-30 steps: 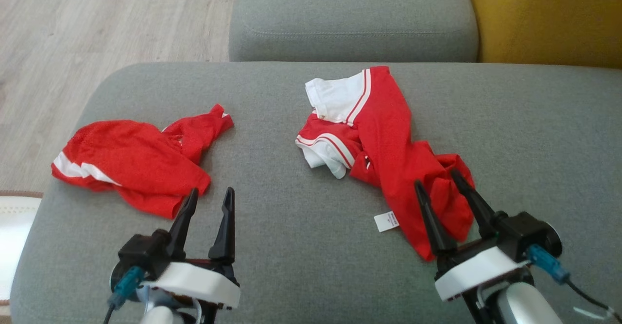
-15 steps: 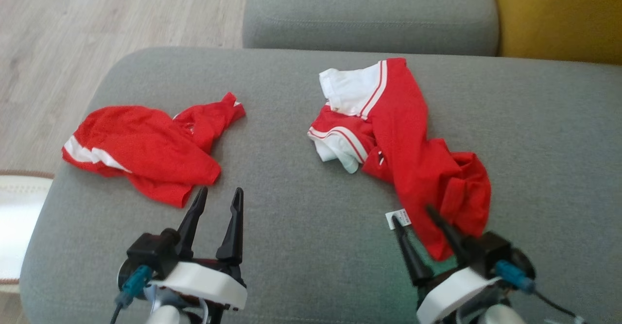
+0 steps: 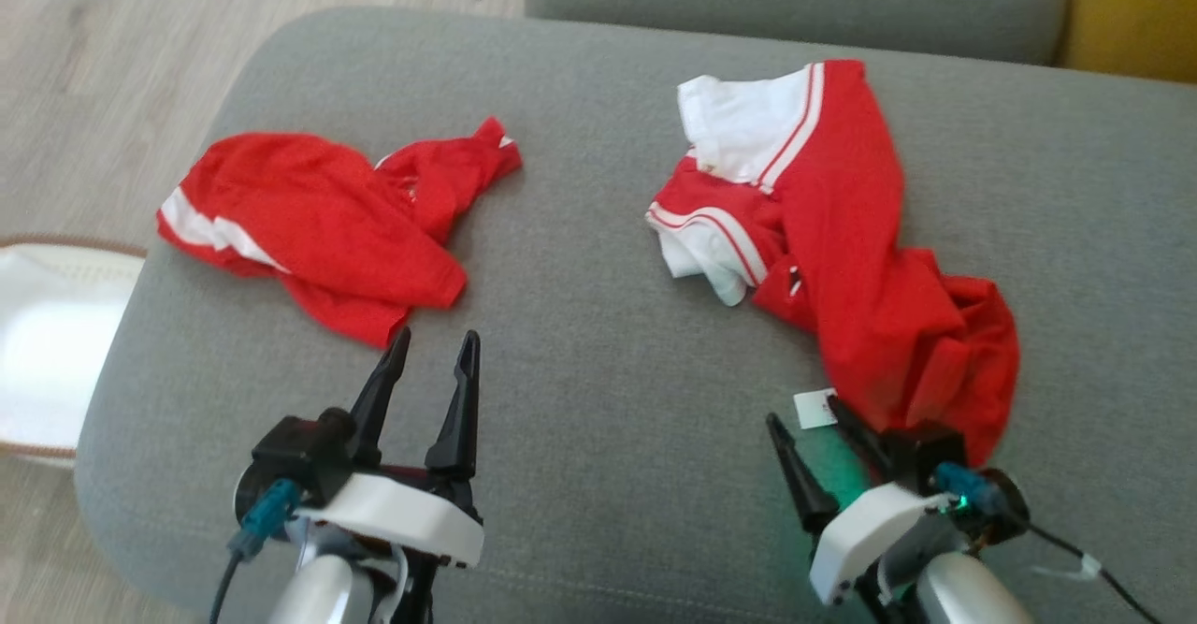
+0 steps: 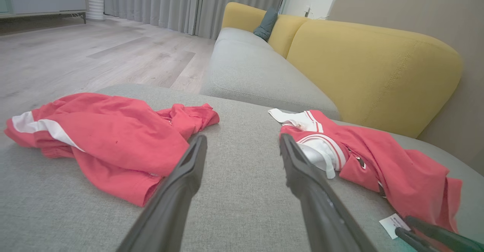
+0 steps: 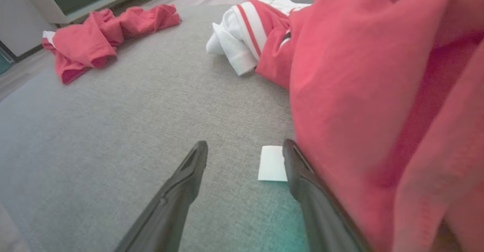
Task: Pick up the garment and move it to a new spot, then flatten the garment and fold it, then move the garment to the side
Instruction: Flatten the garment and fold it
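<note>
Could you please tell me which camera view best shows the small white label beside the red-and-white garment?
The right wrist view: the small white rectangular label lies large at the open right gripper. The head view shows it tiny; the left wrist view, at the corner.

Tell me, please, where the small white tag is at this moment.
In the head view, the white tag lies on the grey cushion at lower right, at the near hem of the red-and-white garment, by the fingertips of the open right tool.
</note>
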### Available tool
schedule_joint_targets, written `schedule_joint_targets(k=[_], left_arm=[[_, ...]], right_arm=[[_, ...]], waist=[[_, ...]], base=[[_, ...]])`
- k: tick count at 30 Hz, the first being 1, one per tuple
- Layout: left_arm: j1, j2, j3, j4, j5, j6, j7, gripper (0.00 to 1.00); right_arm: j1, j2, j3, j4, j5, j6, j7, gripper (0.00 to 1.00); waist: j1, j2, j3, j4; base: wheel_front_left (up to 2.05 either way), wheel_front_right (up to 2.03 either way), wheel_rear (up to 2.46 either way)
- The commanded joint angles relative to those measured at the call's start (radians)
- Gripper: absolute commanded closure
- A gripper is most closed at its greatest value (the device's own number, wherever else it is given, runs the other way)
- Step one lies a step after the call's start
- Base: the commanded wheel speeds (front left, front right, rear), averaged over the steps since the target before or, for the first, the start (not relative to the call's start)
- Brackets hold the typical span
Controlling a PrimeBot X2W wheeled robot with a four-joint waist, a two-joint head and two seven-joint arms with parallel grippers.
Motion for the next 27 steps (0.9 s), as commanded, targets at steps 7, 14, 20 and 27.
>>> schedule_joint_targets(k=[7, 14, 20, 27], left_arm=[[-0.057, 0.004, 0.026, -0.026, -0.008, -0.005, -0.012, 0.00], [-0.069, 0.004, 0.032, -0.027, -0.009, -0.007, -0.012, 0.00], [-0.080, 0.004, 0.031, -0.024, -0.009, -0.006, -0.012, 0.00], [-0.071, 0.004, 0.041, -0.011, -0.003, -0.004, -0.012, 0.00]], right_arm=[[-0.071, 0.011, -0.053, 0.081, -0.053, -0.001, -0.003, 0.00], [-0.099, 0.011, -0.041, 0.134, -0.016, -0.001, -0.003, 0.00], [-0.132, 0.011, -0.027, 0.182, -0.028, -0.001, 0.008, 1.00], [-0.135, 0.012, 0.037, 0.150, 0.003, -0.001, -0.002, 1.00]], waist=[[0.0000, 0.0000, 0.034, 0.028], [0.0000, 0.0000, 0.053, 0.027], [0.0000, 0.0000, 0.063, 0.021], [0.0000, 0.0000, 0.014, -0.010]], base=[[0.00, 0.00, 0.00], [0.00, 0.00, 0.00], [0.00, 0.00, 0.00], [0.00, 0.00, 0.00]])
